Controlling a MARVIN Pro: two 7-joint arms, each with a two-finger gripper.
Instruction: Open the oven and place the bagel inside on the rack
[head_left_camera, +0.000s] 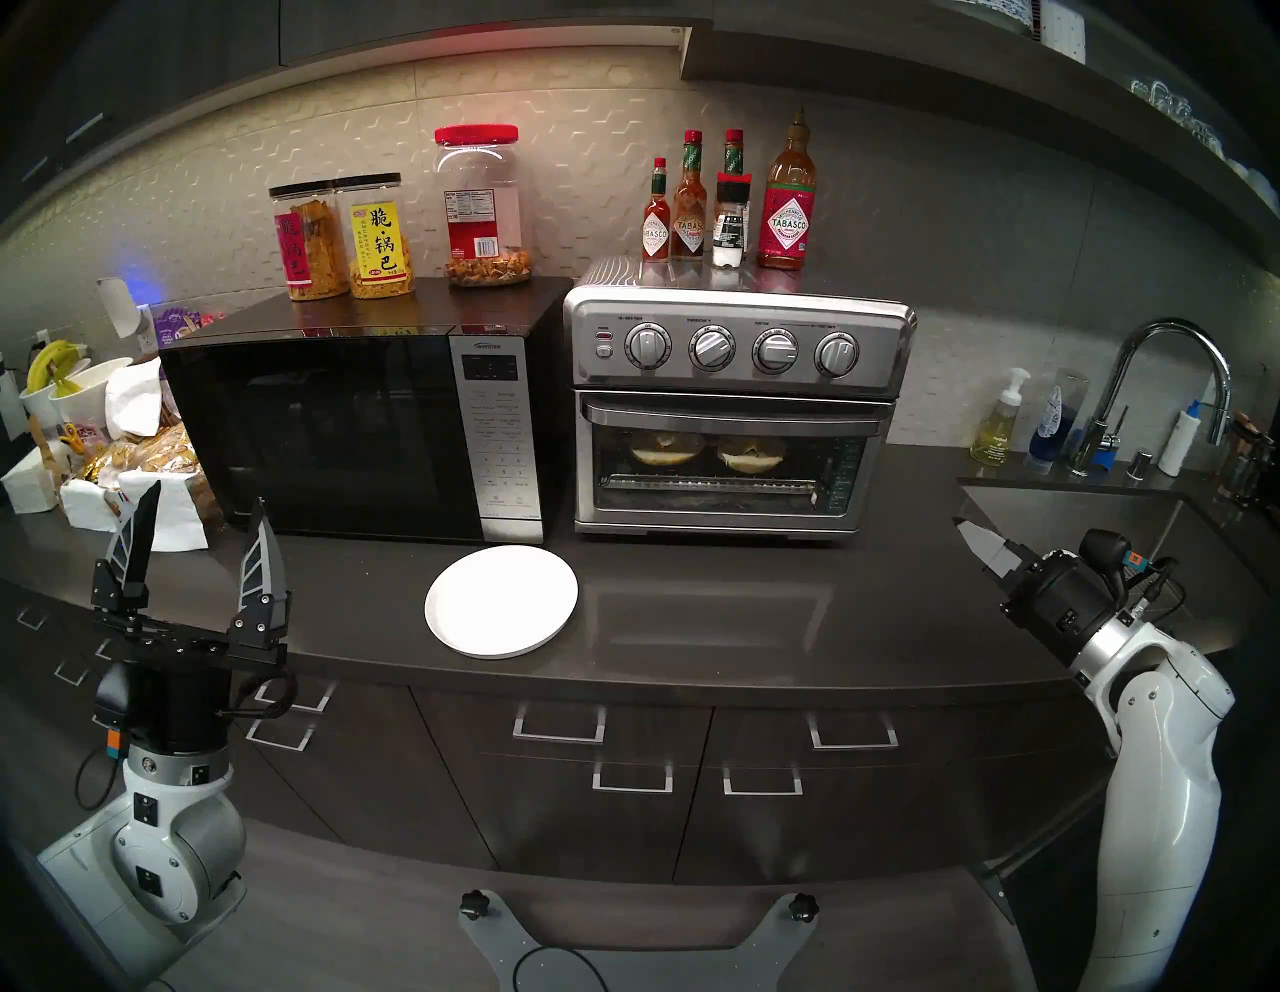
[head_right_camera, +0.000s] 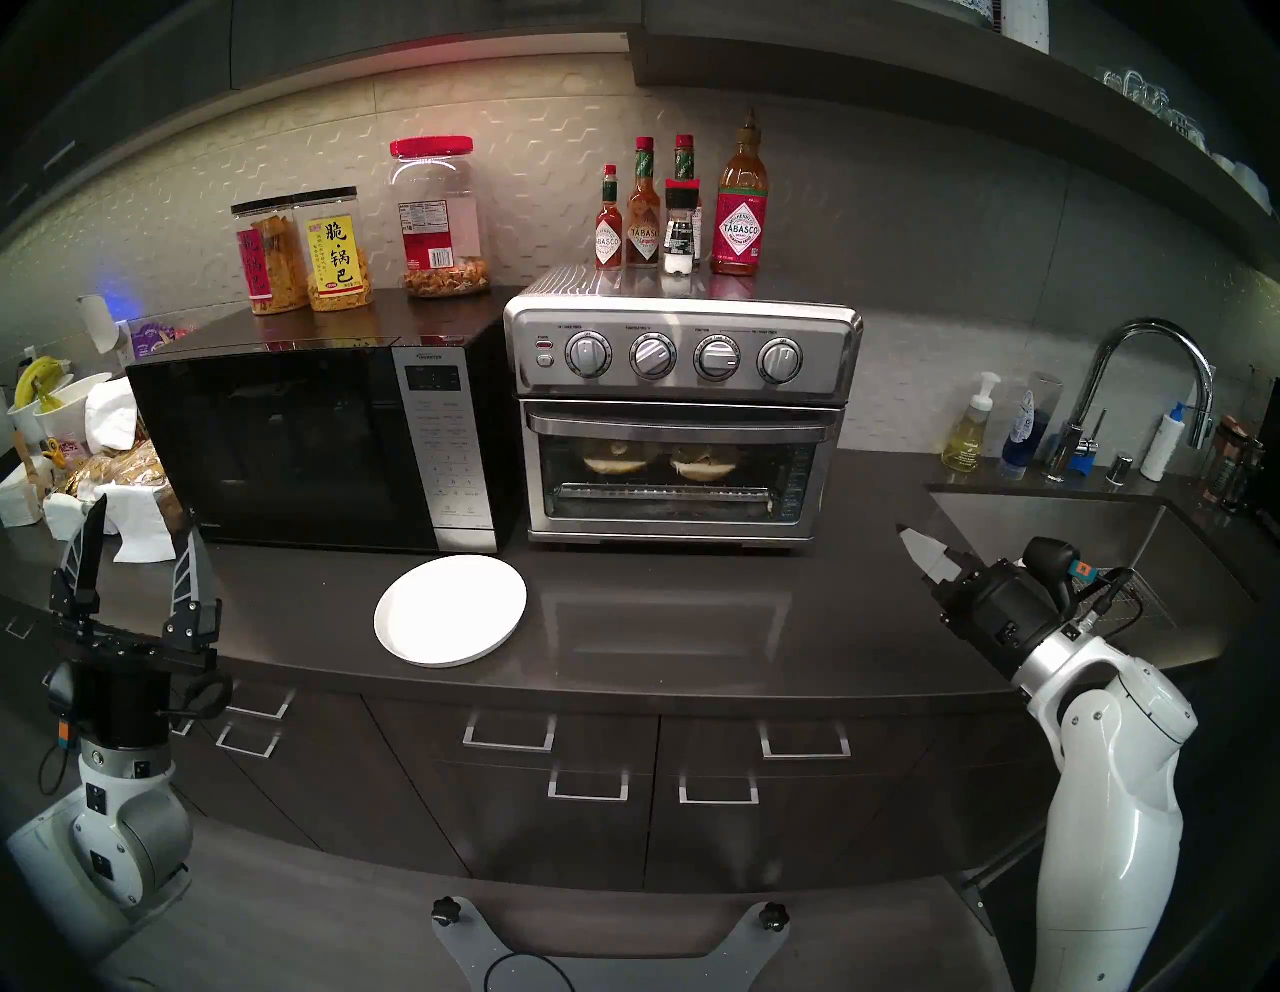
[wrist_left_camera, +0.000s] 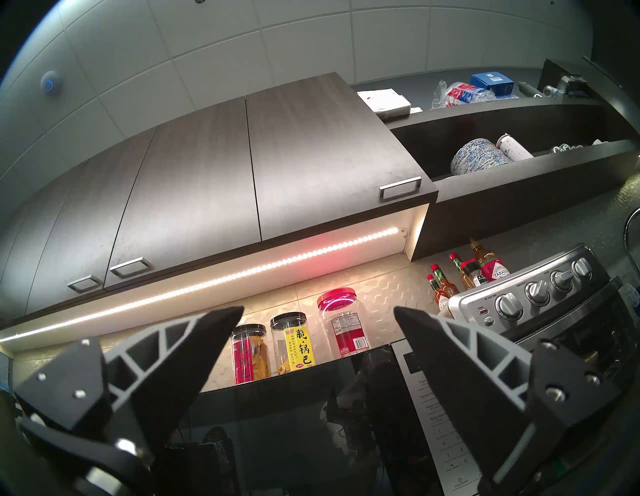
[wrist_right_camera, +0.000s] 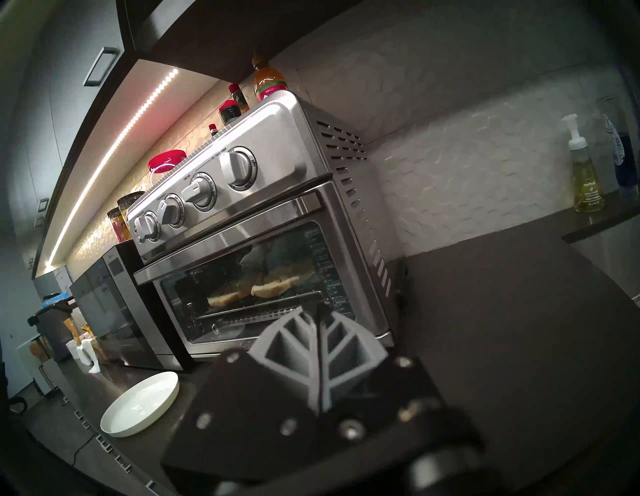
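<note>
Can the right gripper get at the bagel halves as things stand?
Probably not: the bagel halves lie on the rack behind the oven's shut glass door, and the right gripper, shut and empty, hangs off to the oven's right.

Bare white plate (head_left_camera: 500, 601) by black microwave (head_left_camera: 332, 429)

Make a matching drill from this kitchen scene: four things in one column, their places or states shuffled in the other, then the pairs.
Things:
1. bagel
2. white plate
3. left claw
4. right claw

States:
A. shut, holding nothing
B. bare, on the counter before the microwave
C. open, fingers apart
D. on the rack behind the toaster oven glass door

Pairs: 1-D, 2-B, 3-C, 4-A
</note>
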